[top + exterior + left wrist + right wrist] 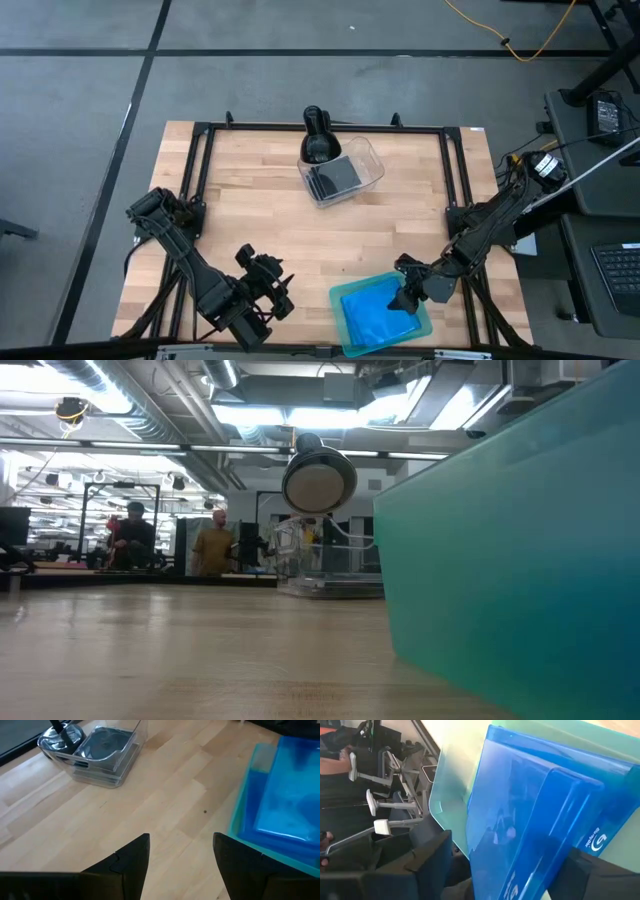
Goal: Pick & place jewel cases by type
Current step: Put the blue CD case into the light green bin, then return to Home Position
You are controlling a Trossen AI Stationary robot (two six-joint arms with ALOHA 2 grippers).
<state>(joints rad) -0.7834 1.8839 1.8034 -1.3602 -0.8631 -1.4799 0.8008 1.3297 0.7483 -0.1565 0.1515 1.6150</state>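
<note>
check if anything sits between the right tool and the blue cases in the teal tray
Nothing visible does. The right tool is open directly over the blue cases inside the teal tray, a case edge between its fingers in the right wrist view.

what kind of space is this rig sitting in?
Looks like an open-plan lab or workshop, not a home. The low view shows exposed ceiling ducts with strip lighting and people at benches behind the wooden table. The high view shows grey floor, a yellow cable and a keyboard.
</note>
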